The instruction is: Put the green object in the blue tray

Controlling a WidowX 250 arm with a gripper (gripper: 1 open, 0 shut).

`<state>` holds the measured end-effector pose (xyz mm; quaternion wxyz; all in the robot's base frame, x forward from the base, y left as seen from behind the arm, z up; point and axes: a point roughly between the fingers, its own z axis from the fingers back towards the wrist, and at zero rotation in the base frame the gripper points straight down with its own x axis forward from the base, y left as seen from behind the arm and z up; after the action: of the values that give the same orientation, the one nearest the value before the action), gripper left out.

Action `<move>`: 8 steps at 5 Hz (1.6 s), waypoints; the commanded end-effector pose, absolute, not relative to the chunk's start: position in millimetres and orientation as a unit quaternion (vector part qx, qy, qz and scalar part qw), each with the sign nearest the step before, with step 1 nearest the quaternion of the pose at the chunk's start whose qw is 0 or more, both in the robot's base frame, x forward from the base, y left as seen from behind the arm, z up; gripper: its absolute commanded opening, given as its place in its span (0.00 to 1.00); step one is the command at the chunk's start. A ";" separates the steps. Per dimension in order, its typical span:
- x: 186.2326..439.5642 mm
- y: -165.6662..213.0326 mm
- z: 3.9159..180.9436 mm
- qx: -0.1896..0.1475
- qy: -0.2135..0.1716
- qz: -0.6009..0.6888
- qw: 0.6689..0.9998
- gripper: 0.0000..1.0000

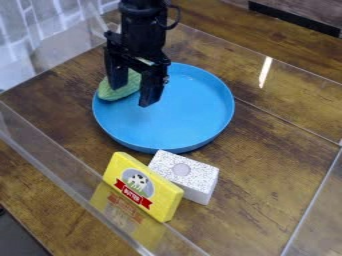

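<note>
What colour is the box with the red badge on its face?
The box is yellow, with white edging around the badge; the camera view shows it.

The brown wooden tabletop shows dark grain and carries a large round blue tray with a low raised rim. Near the tray's lower edge lies a white speckled box, and just beside it a yellow box with a red-and-white label, set at a slant. At the tray's upper left is a light-green object, partly hidden behind the dark end effector; it seems to overlap the rim, though whether it also touches the wood is hard to tell.
</note>
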<state>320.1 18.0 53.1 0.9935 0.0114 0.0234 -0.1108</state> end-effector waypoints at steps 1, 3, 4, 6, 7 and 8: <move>327.7 24.8 60.6 0.016 -0.002 -0.111 0.994 1.00; 330.1 25.7 57.9 0.017 -0.008 -0.126 0.992 0.00; 330.2 25.3 69.4 0.019 -0.016 -0.127 0.992 0.00; 329.2 24.5 97.1 0.026 -0.035 -0.128 0.991 0.00; 328.0 23.2 115.1 0.030 -0.047 -0.125 0.991 0.00; 328.3 23.7 120.0 0.028 -0.054 -0.128 0.990 0.00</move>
<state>319.4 19.0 91.3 0.9905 0.0196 -0.0068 -0.1358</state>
